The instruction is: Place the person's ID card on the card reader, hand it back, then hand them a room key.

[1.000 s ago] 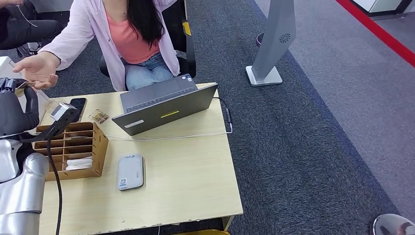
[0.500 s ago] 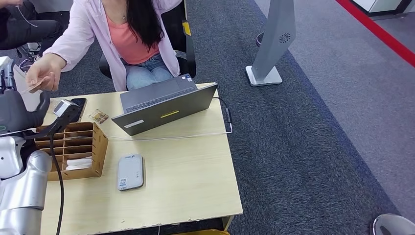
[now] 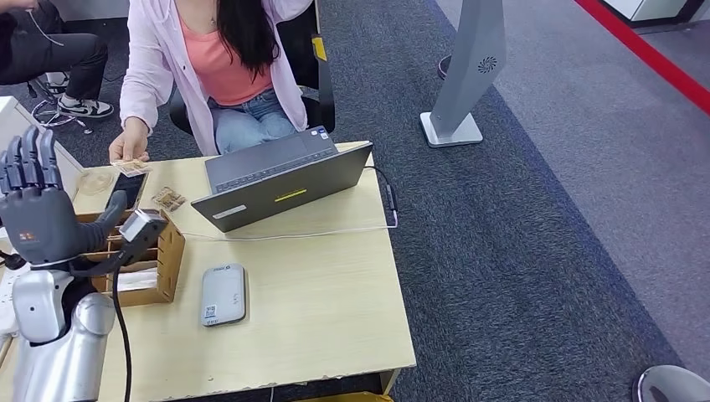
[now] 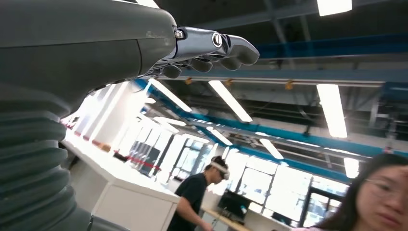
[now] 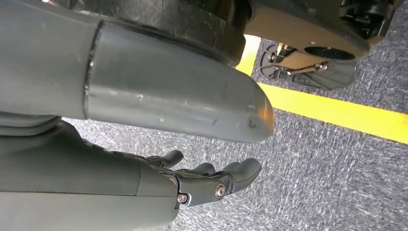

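My left hand (image 3: 38,213) stands raised over the table's left edge, fingers spread upward and holding nothing; the left wrist view has its fingers (image 4: 211,48) pointing at the ceiling. The seated person's hand (image 3: 127,151) holds the ID card (image 3: 131,167) low over the far left of the table. The grey-white card reader (image 3: 223,293) lies flat near the front of the table (image 3: 318,285), with nothing on it. White key cards (image 3: 134,280) sit in the wooden organiser (image 3: 170,251) just beside my left hand. My right hand (image 5: 192,180) hangs empty above the carpet.
An open grey laptop (image 3: 280,180) with a white cable stands at the table's far middle. A dark phone (image 3: 130,190) and a small wrapped item (image 3: 169,199) lie near the person's hand. A grey kiosk stand (image 3: 465,75) rises on the carpet to the right.
The person has taken the ID card from my left hand and lowered it to the table. My left hand has let go, opened and drawn back toward the organiser.
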